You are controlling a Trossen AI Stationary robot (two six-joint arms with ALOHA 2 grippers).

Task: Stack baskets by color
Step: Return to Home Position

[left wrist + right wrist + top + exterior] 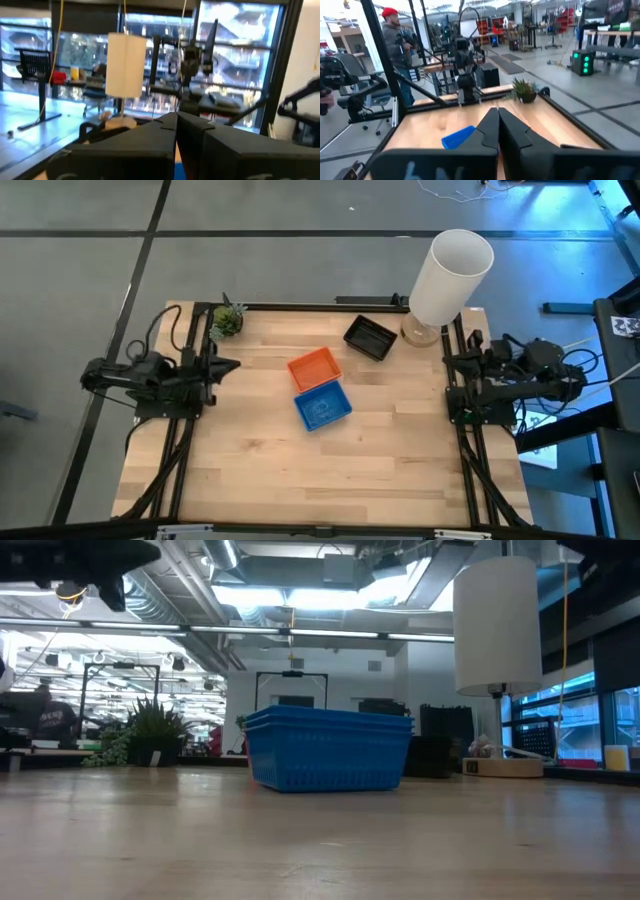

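- You are at the closing step: both arms sit folded at their own sides of the tabletop (250,480), well apart from the baskets.
- Your left tool (176,117) has its fingers pressed together and holds nothing; your right tool (497,112) is likewise pressed together and empty.
- The blue baskets (323,404) sit nested mid-tabletop. The orange baskets (315,367) lie just beside them, toward the far edge. The black basket (369,337) sits apart, near the white cylinder (448,275).
- The sorting looks done to me, so your next move only calls for settling the arms at rest and touching nothing.
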